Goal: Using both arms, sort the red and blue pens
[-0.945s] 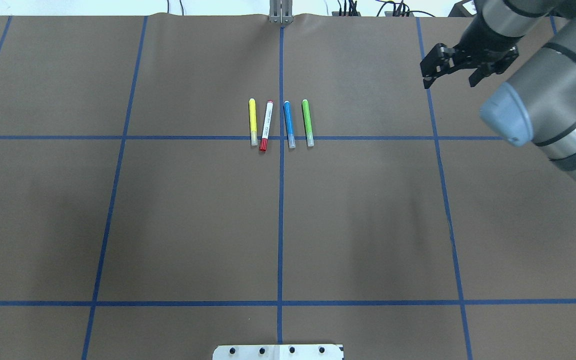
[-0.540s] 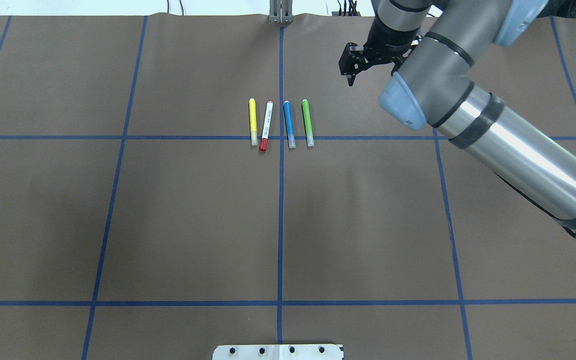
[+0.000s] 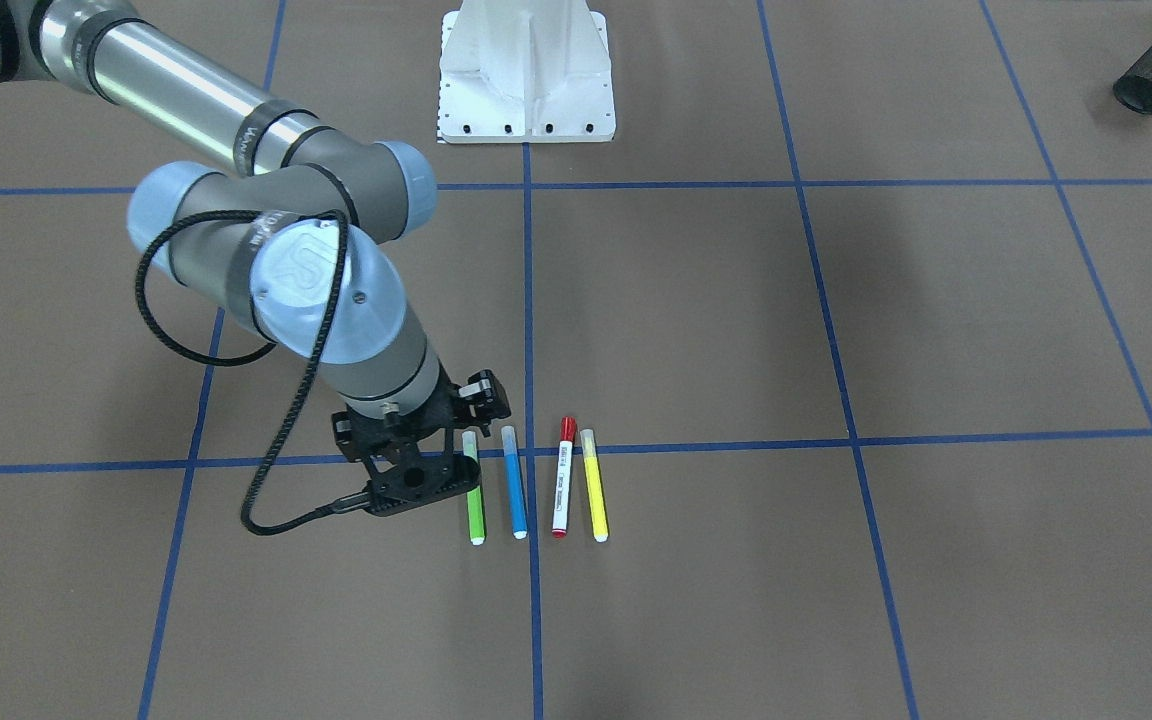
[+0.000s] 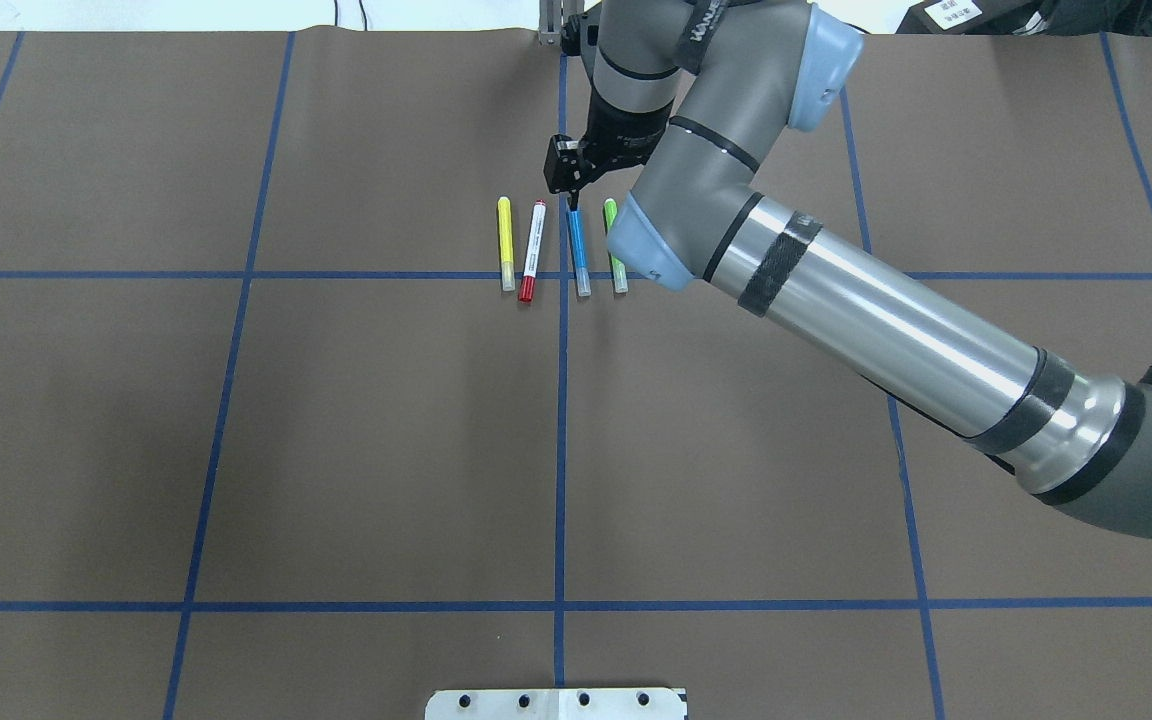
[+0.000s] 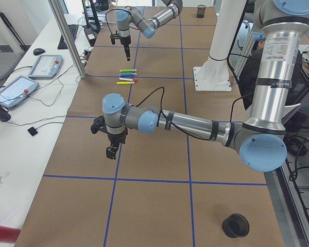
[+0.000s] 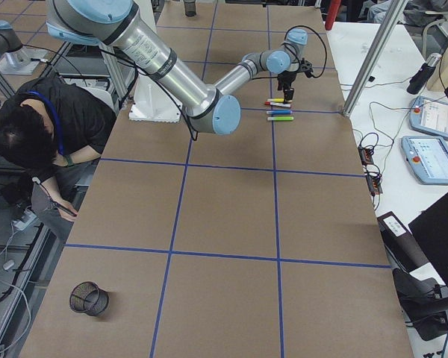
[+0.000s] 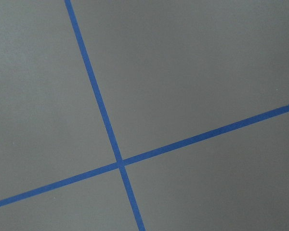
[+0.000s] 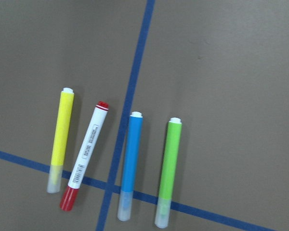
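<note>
Four pens lie side by side at the table's middle, across a blue tape line. The red pen has a white printed barrel and a red cap. The blue pen lies right of it in the overhead view. My right gripper hangs over the blue pen's far end, seemingly open and holding nothing. My left gripper hovers over bare table at the far left. I cannot tell whether it is open or shut.
A yellow marker and a green marker flank the two pens; my right wrist covers part of the green one. The white pedestal stands at the robot's side. A black mesh cup sits near a table corner. A person bends beside the table.
My right arm has swept left from the far right corner to above the pens' far ends. The pens have not moved.
</note>
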{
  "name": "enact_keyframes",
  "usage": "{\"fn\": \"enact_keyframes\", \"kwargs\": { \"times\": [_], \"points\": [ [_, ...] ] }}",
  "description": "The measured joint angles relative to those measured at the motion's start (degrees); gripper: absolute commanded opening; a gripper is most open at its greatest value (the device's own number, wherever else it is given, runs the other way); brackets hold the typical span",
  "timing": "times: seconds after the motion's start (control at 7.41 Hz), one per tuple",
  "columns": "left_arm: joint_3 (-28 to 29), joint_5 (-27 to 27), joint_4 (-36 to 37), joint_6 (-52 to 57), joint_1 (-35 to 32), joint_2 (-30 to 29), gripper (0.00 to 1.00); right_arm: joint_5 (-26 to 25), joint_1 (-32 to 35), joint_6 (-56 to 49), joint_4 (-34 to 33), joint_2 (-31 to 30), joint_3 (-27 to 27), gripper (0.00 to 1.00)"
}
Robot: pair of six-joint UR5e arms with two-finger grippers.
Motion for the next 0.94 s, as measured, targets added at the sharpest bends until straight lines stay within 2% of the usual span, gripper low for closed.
{"fn": "enact_keyframes", "kwargs": {
  "times": [0.27,0.67,0.94],
  "points": [
    [0.04,-0.01,0.0,0.0,-0.04,0.05,1.0,-3.34,-2.98,0.35,2.64,0.95,-2.82,0.87],
    [0.03,-0.01,-0.08,0.08,-0.09,0.13,1.0,-7.36,-5.36,2.39,6.34,1.12,-7.15,0.67],
    [0.09,-0.07,-0.08,0.09,-0.1,0.15,1.0,-8.59,-5.78,3.56,9.38,1.21,-9.98,0.47]
  ]
}}
